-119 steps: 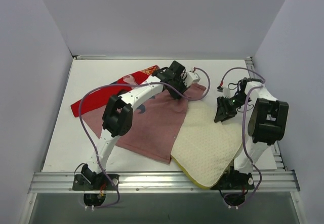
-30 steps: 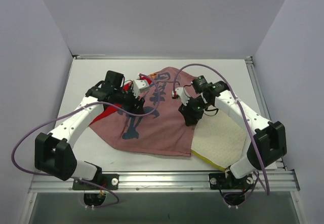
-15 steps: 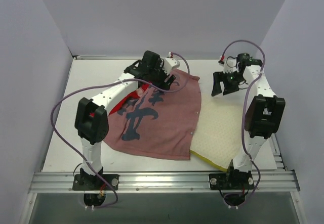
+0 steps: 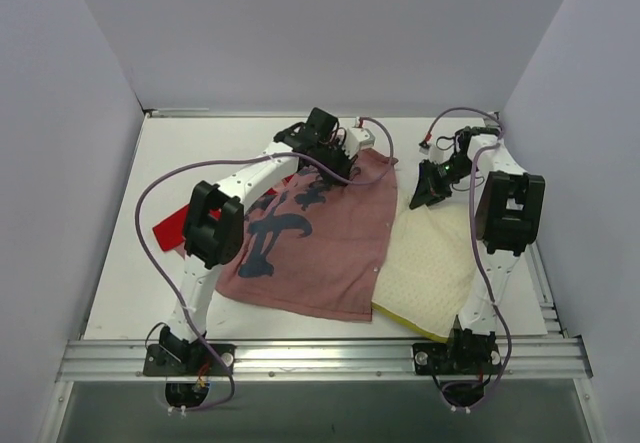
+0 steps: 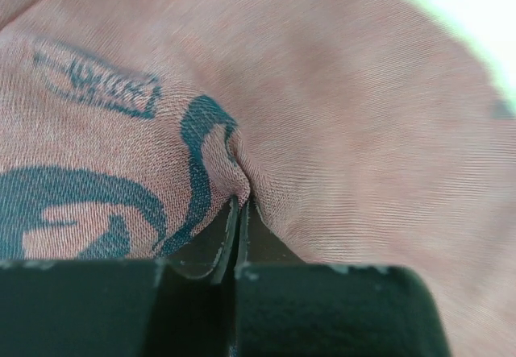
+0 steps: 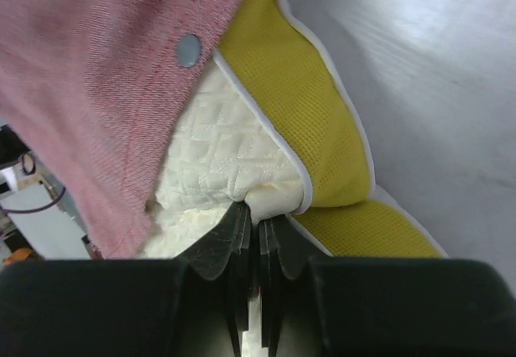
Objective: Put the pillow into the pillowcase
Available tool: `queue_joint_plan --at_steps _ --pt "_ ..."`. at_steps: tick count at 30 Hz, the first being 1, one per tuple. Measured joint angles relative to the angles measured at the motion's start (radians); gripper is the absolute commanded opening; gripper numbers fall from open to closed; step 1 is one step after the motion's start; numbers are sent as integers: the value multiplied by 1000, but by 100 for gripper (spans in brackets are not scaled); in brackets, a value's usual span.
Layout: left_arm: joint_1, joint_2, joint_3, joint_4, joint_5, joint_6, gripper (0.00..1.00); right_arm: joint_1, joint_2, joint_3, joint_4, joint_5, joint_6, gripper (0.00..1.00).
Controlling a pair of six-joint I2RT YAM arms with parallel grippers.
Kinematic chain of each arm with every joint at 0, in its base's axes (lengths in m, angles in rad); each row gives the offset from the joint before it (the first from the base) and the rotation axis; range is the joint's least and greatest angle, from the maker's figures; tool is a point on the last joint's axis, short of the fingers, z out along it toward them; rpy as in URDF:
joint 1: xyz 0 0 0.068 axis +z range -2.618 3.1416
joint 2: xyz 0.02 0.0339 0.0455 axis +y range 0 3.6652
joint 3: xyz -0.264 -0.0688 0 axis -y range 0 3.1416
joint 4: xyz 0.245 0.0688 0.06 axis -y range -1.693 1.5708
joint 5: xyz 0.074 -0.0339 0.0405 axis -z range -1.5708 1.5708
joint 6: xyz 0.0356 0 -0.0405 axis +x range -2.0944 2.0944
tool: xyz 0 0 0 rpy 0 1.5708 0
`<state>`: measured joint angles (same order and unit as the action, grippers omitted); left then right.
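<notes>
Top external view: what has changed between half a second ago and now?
The left hand rose a little and closed on a fold of the pillowcase. The right hand shifted and closed on a corner of the pillow. Pillowcase and pillow lie roughly as before.

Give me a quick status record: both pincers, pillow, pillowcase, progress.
left pincer: shut, pinching a fold of the pillowcase near its far edge
right pincer: shut on a far corner of the pillow
pillowcase: spread on the table, dull pink side up, red showing at its left
pillow: right of the pillowcase, its left edge under the fabric, most of it bare
progress: most of the pillow not yet inside
</notes>
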<state>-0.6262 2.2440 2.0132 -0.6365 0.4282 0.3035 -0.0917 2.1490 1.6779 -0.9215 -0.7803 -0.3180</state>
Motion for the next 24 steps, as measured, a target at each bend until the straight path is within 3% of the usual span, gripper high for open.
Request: queue_joint_plan --at_steps 1,2,3,5,7,8,10,11,12,13,18,24 --pt "0 -10 0 -7 43 1 11 0 0 0 -8 -25 -3 0" --pt "-1 -21 0 -15 87 3 40 0 -3 0 -15 -50 -6 0" --pt "-2 -34 0 -23 132 8 50 0 -10 -3 -20 -72 -13 0" --pt "-8 -67 0 -42 237 -9 65 2 -39 -14 -22 -122 -36 0" --pt "-16 -95 3 -53 290 -18 73 11 -84 -23 -28 -153 -65 0" --pt "-21 -106 11 -59 299 -18 76 19 -107 -25 -32 -159 -81 21" --pt "-18 -114 57 -69 288 -21 80 28 -150 -29 -47 -161 -105 52" --pt "-10 -105 95 -72 275 -22 82 32 -165 -29 -54 -158 -108 74" --pt "3 -92 140 -72 258 -22 86 33 -176 -29 -60 -152 -108 76" --pt "19 -71 201 -77 232 -21 89 30 -182 -29 -62 -141 -115 90" --pt "120 117 511 -44 139 12 97 -24 -180 -28 -63 -24 -105 100" --pt "171 287 541 -16 48 71 97 -58 -142 -19 -62 101 -127 100"
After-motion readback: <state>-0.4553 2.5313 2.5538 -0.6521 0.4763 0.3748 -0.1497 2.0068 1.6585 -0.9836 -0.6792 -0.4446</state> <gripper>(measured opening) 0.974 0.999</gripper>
